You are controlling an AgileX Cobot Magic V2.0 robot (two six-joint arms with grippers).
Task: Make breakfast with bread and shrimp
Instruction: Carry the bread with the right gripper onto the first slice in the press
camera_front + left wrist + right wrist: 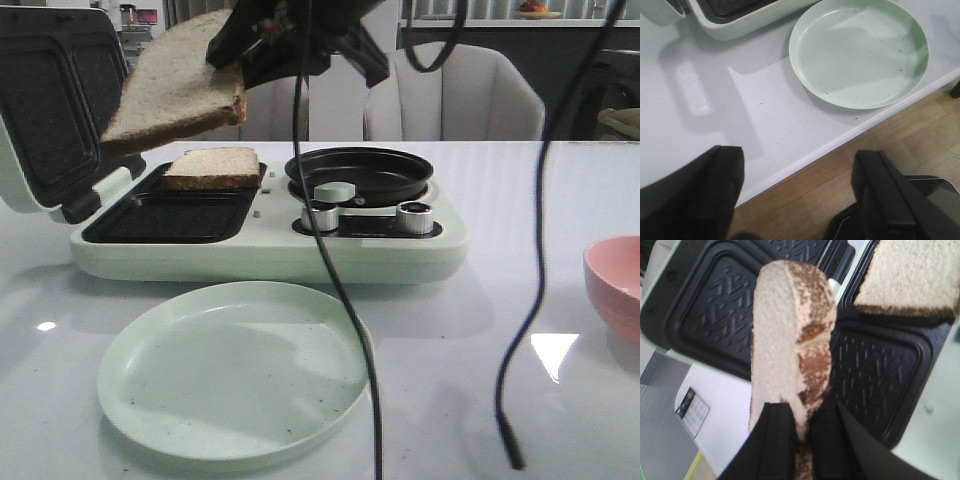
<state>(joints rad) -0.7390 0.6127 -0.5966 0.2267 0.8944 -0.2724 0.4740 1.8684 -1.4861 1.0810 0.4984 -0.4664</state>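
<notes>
R gripper (802,432) clamps our bread slice (178,85) by its edge above sandwich maker (270,245); L gripper (797,195) agape past table edge (840,145).

Your right gripper (802,437) is matte black with broad flat fingers (772,445); the left gripper (800,195) matches; two black cables (330,270) dangle.
</notes>
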